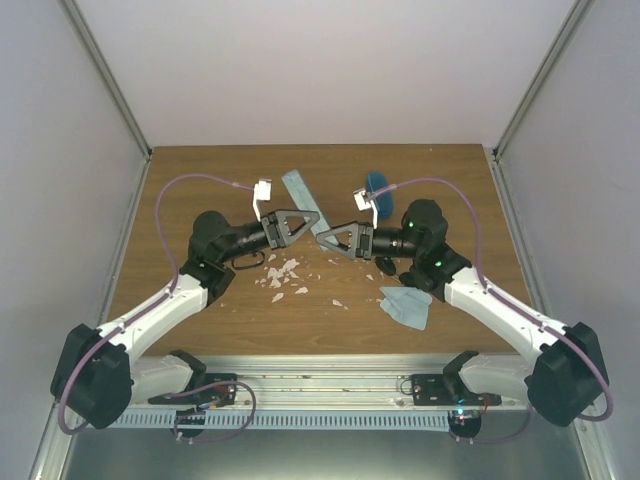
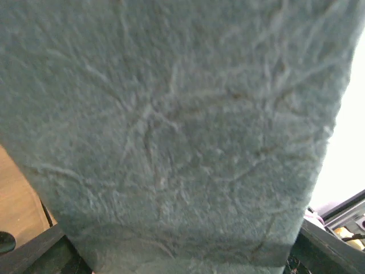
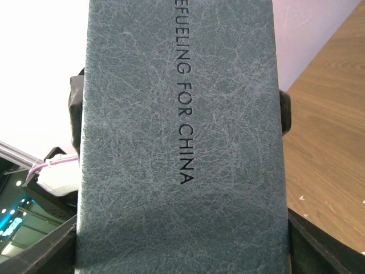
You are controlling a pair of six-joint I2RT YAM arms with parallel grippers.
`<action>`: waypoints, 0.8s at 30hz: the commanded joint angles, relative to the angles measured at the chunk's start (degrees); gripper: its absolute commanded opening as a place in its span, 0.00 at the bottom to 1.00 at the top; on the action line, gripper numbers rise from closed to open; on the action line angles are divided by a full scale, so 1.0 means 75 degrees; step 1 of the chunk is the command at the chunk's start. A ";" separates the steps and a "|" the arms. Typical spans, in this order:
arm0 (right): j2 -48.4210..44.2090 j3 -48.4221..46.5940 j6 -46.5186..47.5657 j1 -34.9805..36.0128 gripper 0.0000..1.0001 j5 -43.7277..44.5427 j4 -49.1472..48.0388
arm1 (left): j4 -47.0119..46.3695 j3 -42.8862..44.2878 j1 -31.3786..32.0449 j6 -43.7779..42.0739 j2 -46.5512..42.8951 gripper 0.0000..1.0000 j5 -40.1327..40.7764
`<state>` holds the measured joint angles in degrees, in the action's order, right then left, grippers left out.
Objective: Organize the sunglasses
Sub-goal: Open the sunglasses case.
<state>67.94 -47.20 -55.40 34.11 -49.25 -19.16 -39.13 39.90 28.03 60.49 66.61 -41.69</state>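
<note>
A grey-blue case (image 2: 171,131) with a crackled texture fills nearly the whole view. Dark jaws flank its bottom corners, and a sliver of wooden bench (image 2: 17,200) shows lower left.

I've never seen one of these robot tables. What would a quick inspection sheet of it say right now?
Surface: brown wooden table, grain visible.
Job's things: black sunglasses, likely the small dark shape by the right arm; other pair not made out.
Clutter: grey-blue rectangular leather-look case between the arms; bright blue oval case; grey-blue folded cloth; whitish scraps.
Grippers: right gripper, fingers clamped on the rectangular case; left gripper at it, grip unclear.
Cables: purple cables loop over both arms.
Surroundings: pale walls, metal frame posts.
</note>
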 commanded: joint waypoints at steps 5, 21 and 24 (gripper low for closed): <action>0.0011 -0.0115 -0.0263 -0.0027 0.67 -0.0400 -0.0718 | -0.0759 0.0328 0.0027 -0.0070 0.0103 0.71 0.0021; 0.0261 -0.0526 0.0627 -0.0355 0.66 -0.0255 0.0172 | 0.0365 0.0691 0.0011 -0.0953 -0.0127 0.63 -0.0861; 0.0135 -0.0102 -0.0017 -0.0529 0.50 -0.0520 -0.0936 | 0.0497 0.0604 -0.0066 -0.0981 -0.0222 0.66 -0.0763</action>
<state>69.43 -50.92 -50.15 31.97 -50.72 -17.58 -34.39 43.18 27.70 56.01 66.98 -46.52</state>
